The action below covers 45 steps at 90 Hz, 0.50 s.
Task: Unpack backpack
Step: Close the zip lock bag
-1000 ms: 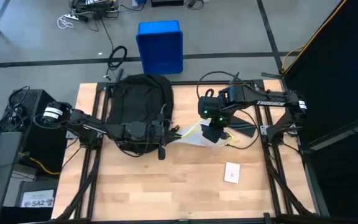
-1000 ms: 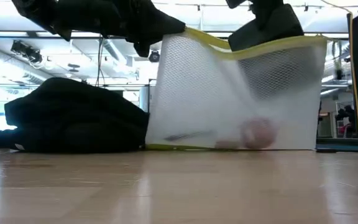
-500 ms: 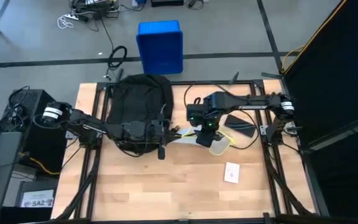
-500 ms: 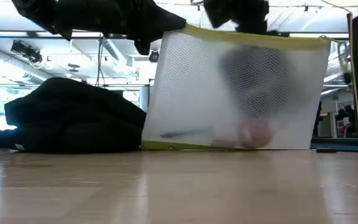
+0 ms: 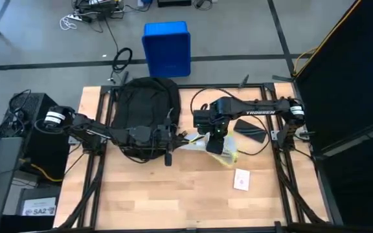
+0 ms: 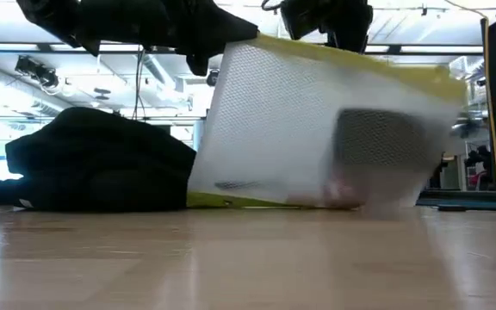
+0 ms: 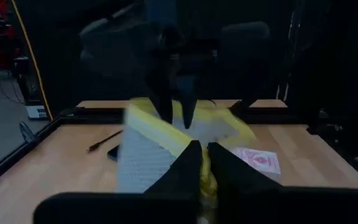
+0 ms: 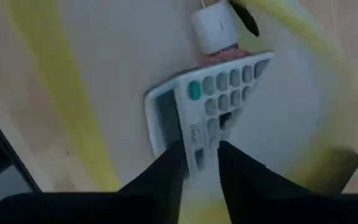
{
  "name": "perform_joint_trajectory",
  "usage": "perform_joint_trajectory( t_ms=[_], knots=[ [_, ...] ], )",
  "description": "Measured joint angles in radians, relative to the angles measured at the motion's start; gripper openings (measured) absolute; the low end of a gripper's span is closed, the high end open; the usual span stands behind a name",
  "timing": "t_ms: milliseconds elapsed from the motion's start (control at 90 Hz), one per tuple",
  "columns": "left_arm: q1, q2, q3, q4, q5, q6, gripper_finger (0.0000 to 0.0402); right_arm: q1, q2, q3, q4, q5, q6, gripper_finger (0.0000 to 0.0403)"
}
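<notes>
One gripper pinches one white mesh pouch (image 6: pixel 317 129) with yellow trim, left gripper (image 5: pixel 175 136) closed on its rim and right gripper open over its mouth; its contents blur. Soft black backpack (image 5: pixel 144 103) slumps at eleven o'clock

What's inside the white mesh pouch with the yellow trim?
Inside the white mesh pouch: a white calculator with grey keys, a small white block, something reddish beneath. Anything deeper is covered by blurred mesh.
</notes>
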Motion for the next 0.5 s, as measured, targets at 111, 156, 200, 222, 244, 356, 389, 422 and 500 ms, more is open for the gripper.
perform_joint_trajectory(
  t_ms=[111, 156, 200, 222, 244, 356, 389, 422, 500],
  knots=[
    [0.000, 0.000, 0.000, 0.001, 0.000, 0.000, 0.0000, 0.009, -0.009, 0.034, -0.089, -0.029, 0.049, 0.0110],
    [0.000, 0.000, 0.000, 0.001, 0.000, 0.000, 0.0000, 0.011, -0.020, 0.056, -0.087, -0.043, 0.075, 0.0117],
    [0.000, 0.000, 0.000, 0.000, 0.000, 0.000, 0.0000, 0.018, -0.045, 0.064, -0.069, -0.059, 0.093, 0.0121],
    [0.000, 0.000, 0.000, 0.000, 0.000, 0.000, 0.0000, 0.023, -0.057, 0.073, -0.070, -0.060, 0.102, 0.0122],
    [0.000, 0.000, 0.000, -0.001, 0.000, 0.000, 0.0000, 0.029, -0.068, 0.086, -0.072, -0.061, 0.110, 0.0122],
    [0.000, 0.000, 0.000, -0.004, 0.000, 0.000, 0.0000, 0.062, -0.115, 0.148, -0.086, -0.047, 0.142, 0.0117],
    [0.000, 0.000, 0.000, -0.004, 0.000, -0.002, 0.0000, 0.076, -0.130, 0.155, -0.077, -0.021, 0.147, 0.0114],
    [0.000, 0.000, 0.000, -0.004, 0.000, -0.003, 0.0000, 0.094, -0.145, 0.160, -0.061, 0.012, 0.156, 0.0112],
    [0.000, 0.000, 0.000, -0.006, 0.000, -0.004, 0.0000, 0.149, -0.180, 0.160, -0.048, 0.103, 0.176, 0.0106]
  ],
)
